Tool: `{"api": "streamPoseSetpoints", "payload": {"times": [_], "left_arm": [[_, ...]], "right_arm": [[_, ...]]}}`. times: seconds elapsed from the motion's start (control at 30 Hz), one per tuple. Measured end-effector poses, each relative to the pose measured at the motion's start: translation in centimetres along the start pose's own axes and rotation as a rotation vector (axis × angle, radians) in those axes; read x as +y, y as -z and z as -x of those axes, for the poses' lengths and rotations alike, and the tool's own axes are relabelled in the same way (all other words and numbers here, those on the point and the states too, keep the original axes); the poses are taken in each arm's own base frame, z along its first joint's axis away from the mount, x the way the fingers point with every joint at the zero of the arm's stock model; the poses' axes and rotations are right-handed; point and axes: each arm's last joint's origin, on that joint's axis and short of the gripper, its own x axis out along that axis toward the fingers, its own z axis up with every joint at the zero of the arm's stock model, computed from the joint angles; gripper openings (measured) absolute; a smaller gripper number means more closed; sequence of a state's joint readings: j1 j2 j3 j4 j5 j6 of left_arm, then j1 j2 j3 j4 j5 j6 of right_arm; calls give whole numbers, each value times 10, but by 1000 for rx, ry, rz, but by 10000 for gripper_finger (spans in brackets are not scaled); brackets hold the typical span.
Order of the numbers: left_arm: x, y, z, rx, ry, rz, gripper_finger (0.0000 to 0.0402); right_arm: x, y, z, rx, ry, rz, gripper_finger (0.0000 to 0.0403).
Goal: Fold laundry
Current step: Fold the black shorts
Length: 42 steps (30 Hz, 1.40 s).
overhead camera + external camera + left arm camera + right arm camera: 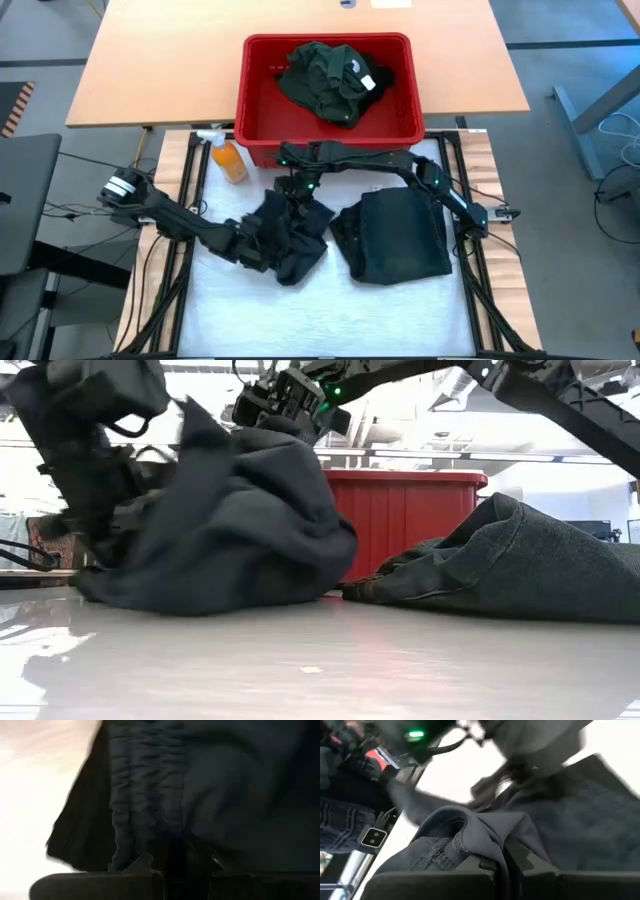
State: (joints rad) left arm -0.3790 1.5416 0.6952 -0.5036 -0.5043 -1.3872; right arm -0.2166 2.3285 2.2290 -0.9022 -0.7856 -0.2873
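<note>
A crumpled dark garment (292, 235) lies in a heap at the table's middle and rises as a tall mound in the low view (240, 530). My left gripper (256, 246) comes in from the left and is shut on its left side. My right gripper (293, 192) reaches over from the right and is shut on its far part. A folded dark garment (397, 236) rests flat on the table to the right. A green shirt (325, 80) with a white label lies bunched in the red basket (262, 110). My left gripper has gathered, wrinkled cloth (170, 845) of the crumpled garment between its two fingers, slanting down from the table's left. Whether this is an edge or a fold, I cannot tell. The garment's bulk rests on the table. My right gripper pinches a fold of the garment's cloth (492, 842) between its two fingers, slanting down from the far right. The cloth drapes over the fingers in several layers. That part is raised above the heap (290, 445), and the rest lies slack on the table.
The red basket stands just past the table's far edge, close behind my right gripper. An orange spray bottle (228, 160) lies at the far left corner. Open white table shows along the near edge (320, 320).
</note>
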Motion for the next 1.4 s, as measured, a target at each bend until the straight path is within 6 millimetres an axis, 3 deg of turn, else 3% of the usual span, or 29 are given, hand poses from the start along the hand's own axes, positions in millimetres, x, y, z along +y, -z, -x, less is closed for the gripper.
{"api": "streamPoseSetpoints", "payload": {"times": [0.17,0.37,0.7,0.93,1.03,1.13,1.27,1.4], "left_arm": [[-27,0,-6,-6,233,-160,11],[-27,-6,2,-17,275,-183,2],[4,-33,73,-254,322,-113,0],[26,-52,117,-450,422,-106,0],[27,-54,120,-471,431,-116,0],[24,-52,116,-465,419,-135,0],[16,-49,108,-457,403,-178,0],[2,-50,96,-442,405,-272,0]], "right_arm": [[-3,7,5,42,-8,-79,37],[1,15,8,109,-21,-158,36],[-6,6,3,68,203,-268,67],[-31,20,-26,75,203,-321,128],[-36,24,-32,86,199,-348,169],[-39,22,-25,65,211,-339,213],[-40,14,-2,-1,241,-385,245],[-31,8,25,-20,256,-415,248]]}}
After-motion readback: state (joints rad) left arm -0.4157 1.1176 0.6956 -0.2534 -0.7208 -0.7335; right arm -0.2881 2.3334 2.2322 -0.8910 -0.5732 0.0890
